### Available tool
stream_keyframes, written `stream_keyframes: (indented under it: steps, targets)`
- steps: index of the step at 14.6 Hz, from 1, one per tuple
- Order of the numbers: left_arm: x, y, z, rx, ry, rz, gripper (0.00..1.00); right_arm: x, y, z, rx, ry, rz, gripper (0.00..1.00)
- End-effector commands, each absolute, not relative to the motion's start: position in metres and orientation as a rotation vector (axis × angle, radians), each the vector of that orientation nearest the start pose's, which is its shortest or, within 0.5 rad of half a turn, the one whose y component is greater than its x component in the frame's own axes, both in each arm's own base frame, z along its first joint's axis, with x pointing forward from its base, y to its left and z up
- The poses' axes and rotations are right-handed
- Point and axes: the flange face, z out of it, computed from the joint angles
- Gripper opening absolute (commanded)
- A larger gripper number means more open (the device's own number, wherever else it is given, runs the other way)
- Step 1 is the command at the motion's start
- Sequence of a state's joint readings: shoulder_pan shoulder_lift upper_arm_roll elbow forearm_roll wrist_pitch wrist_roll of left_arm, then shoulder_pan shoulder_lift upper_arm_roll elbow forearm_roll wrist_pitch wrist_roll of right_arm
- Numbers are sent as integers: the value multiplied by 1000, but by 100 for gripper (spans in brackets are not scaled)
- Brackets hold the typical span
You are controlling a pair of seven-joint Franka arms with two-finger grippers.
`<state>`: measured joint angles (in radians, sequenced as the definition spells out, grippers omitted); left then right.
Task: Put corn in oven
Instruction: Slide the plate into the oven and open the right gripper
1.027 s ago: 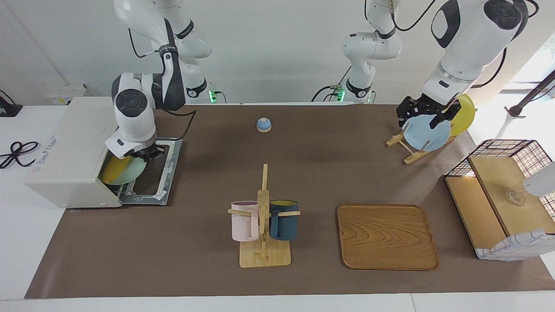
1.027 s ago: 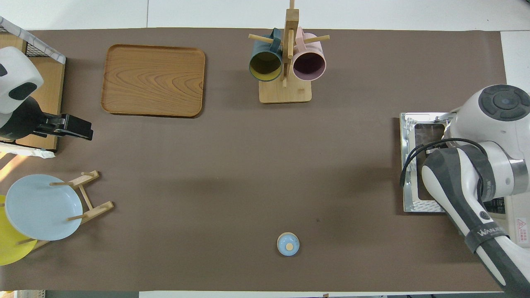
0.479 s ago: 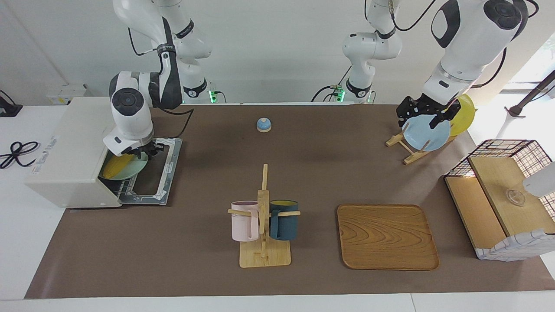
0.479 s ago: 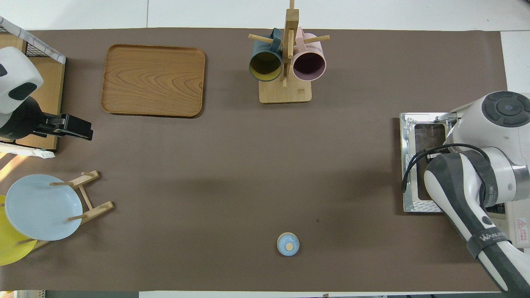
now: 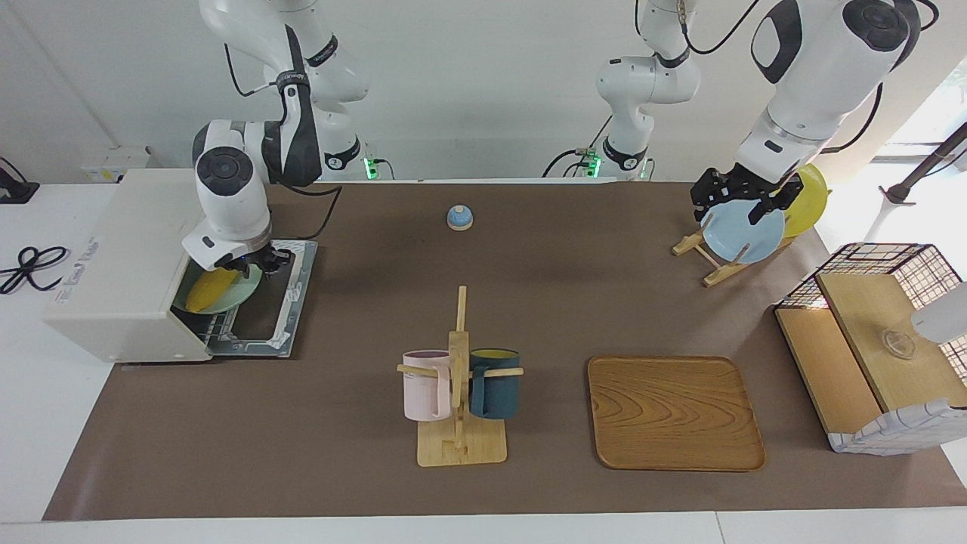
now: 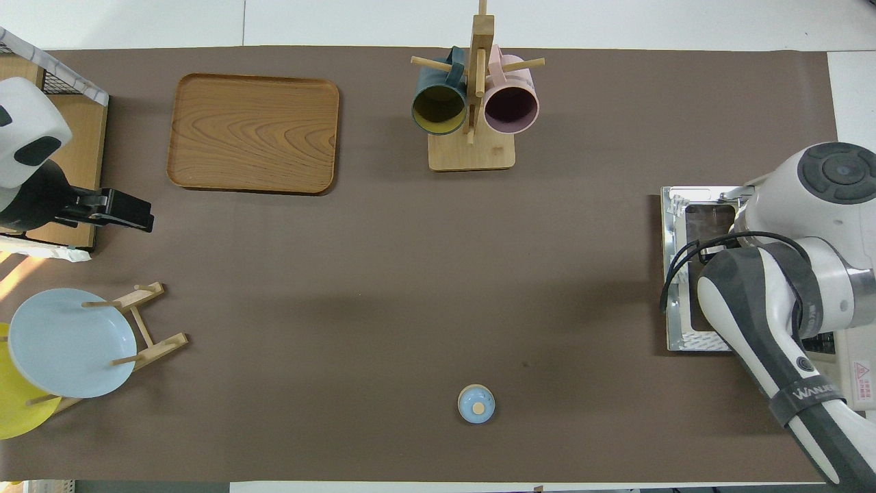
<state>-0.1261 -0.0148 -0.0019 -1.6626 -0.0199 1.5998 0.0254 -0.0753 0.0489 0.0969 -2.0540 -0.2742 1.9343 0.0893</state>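
The corn (image 5: 210, 289) lies on a pale green plate (image 5: 240, 291) at the oven (image 5: 121, 264) mouth. Just above, the right gripper (image 5: 253, 266) has unreadable fingers; it should lift straight clear without dragging the plate. The left gripper (image 5: 744, 200) waits, spread, beside the plate rack (image 5: 714, 261).

Bright, even, sharp; daylight glare beside the left arm.

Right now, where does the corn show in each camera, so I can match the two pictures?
Facing view: the corn lies on a pale green plate in the mouth of the oven, under the right gripper.
Overhead view: not visible; the right arm covers it.
Shared landmark: the oven's open door.
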Motion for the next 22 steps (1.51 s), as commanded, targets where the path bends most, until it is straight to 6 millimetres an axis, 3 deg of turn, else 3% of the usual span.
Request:
stream_keyframes:
  steps: [1,2,4,7,9,14,16,22]
  targets:
    - [546,-70,597,-3131,238,63,100,555,20,418,-3322,-29,215,16]
    - [545,-70,597,-3131,238,63,100,556,36,414,-3302,9,164,0]
    - [546,-70,598,-3131,238,60,100,546,65,382,-3295,23,92,0]
    - [546,-70,597,-3131,238,63,100,537,77,333,-3273,86,49,0]
    - [545,-71,598,-3131,240,60,100,538,80,313,-3268,109,68,0]
    - [546,-71,597,-3131,240,63,100,533,68,301,-3294,108,118,0]
    - [546,-70,598,-3131,238,60,100,527,53,293,-3312,115,133,0]
    - [546,-70,596,-3131,238,65,100,525,32,295,-3425,13,181,0]
